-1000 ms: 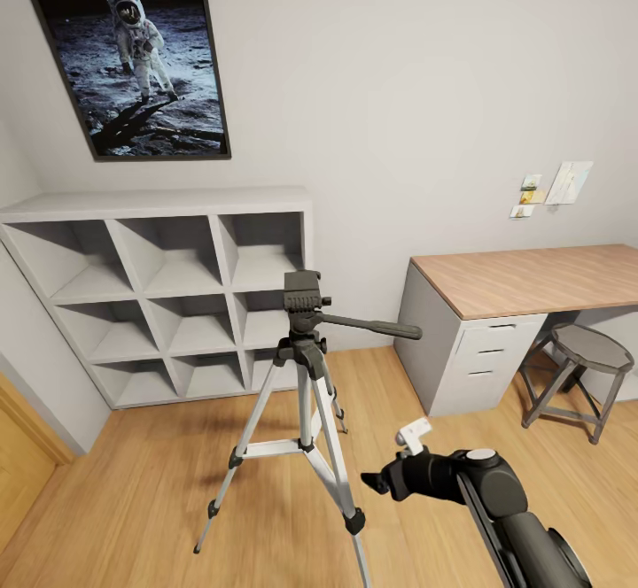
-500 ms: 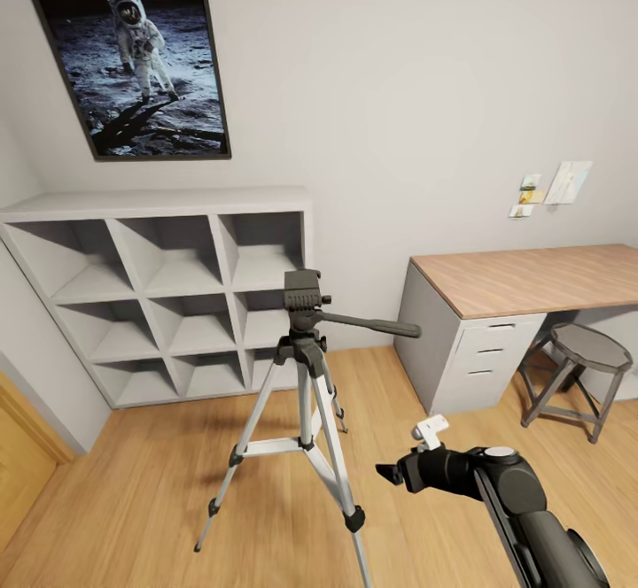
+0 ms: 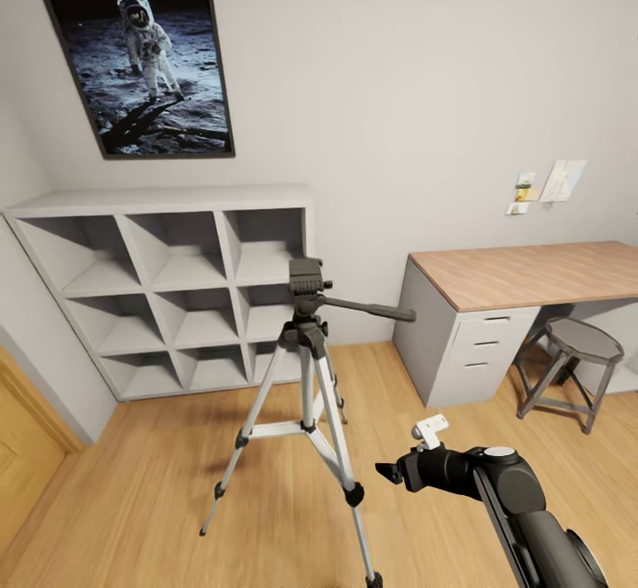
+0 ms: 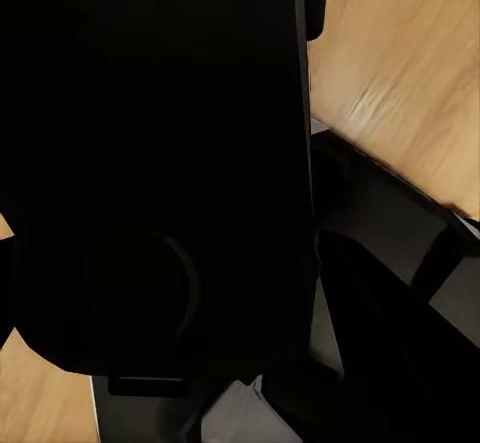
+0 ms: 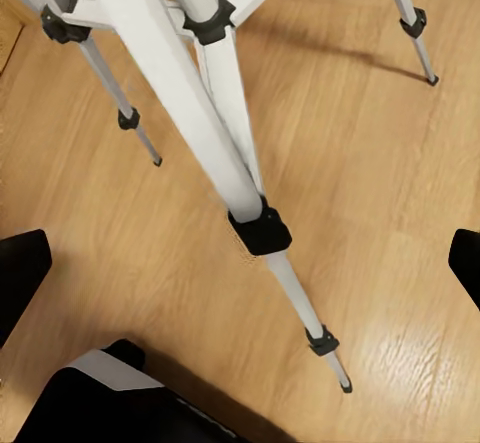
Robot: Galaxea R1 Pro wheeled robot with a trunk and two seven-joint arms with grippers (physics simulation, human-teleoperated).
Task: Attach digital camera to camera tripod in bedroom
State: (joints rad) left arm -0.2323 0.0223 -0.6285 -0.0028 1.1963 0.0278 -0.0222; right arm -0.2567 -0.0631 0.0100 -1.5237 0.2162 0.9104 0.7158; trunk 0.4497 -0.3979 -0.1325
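The camera tripod (image 3: 306, 353) stands on the wood floor in the middle of the bedroom, its black head (image 3: 306, 280) bare on top and its pan handle (image 3: 368, 309) pointing right. My right gripper (image 3: 385, 473) hangs low to the right of its near leg, open and empty. In the right wrist view that silver leg (image 5: 215, 133) with its black joint (image 5: 260, 231) runs between my spread fingertips (image 5: 20, 273). Close against the left wrist camera sits a black boxy shape (image 4: 160, 163) with a faint round disc. I cannot tell whether it is the digital camera.
A white cube shelf (image 3: 168, 287) stands against the wall behind the tripod, under the astronaut poster (image 3: 146, 70). To the right are the wood-topped white desk (image 3: 532, 274) and a grey round stool (image 3: 580, 344). A wooden panel (image 3: 22, 455) edges the left.
My right gripper drew back to the right and slightly up a second ago, then held. The whole head view has since shifted, so the tripod looks a little smaller and farther.
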